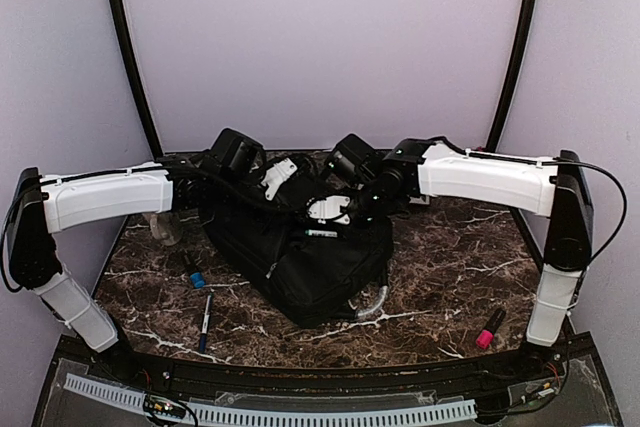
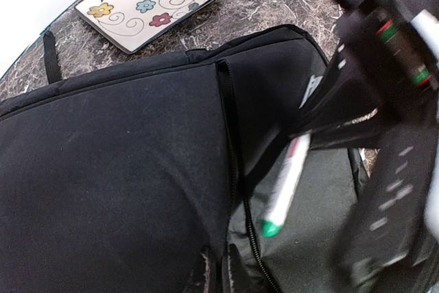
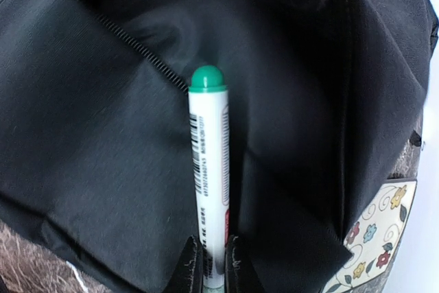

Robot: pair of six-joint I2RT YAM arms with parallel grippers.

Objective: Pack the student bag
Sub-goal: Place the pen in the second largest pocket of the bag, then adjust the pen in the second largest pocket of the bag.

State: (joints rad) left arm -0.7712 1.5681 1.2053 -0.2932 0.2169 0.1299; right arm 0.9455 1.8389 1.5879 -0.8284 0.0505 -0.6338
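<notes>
Looking down from above, the student bag lies in the middle of the marble table, with both arms bent over its open top. From the left wrist, the left gripper is pinched tight on the bag's zipper edge, seemingly to hold the mouth open. From the right wrist, the right gripper clamps a green-capped marker, pointed cap-first into the dark pocket, likely for dropping in.
</notes>
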